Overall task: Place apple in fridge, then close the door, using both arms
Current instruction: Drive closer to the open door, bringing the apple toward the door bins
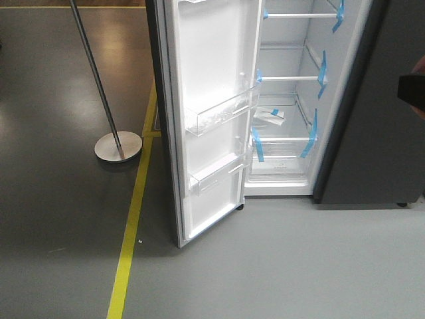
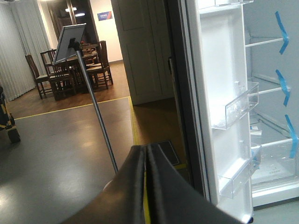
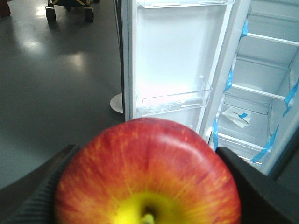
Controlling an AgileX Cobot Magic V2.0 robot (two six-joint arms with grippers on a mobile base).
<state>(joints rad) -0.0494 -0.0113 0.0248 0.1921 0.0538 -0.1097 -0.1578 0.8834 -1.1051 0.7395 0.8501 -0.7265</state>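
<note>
The apple point(image 3: 147, 172), red with a yellow patch round the stem, fills the right wrist view. My right gripper point(image 3: 145, 150) is shut on it, one dark finger on each side, some way in front of the fridge. Part of this gripper point(image 1: 412, 88) shows at the right edge of the front view. The fridge point(image 1: 282, 63) stands open, white inside, with glass shelves and blue tape strips. Its door point(image 1: 212, 60) is swung wide to the left, showing clear plastic bins. My left gripper point(image 2: 145, 147) is shut and empty, left of the door's edge point(image 2: 187, 116).
A sign stand with a round metal base point(image 1: 118, 146) stands left of the door. A yellow floor line point(image 1: 133, 226) runs past it. A dark grey panel point(image 1: 385, 146) adjoins the fridge on the right. A white paper point(image 1: 269, 115) lies on a lower shelf.
</note>
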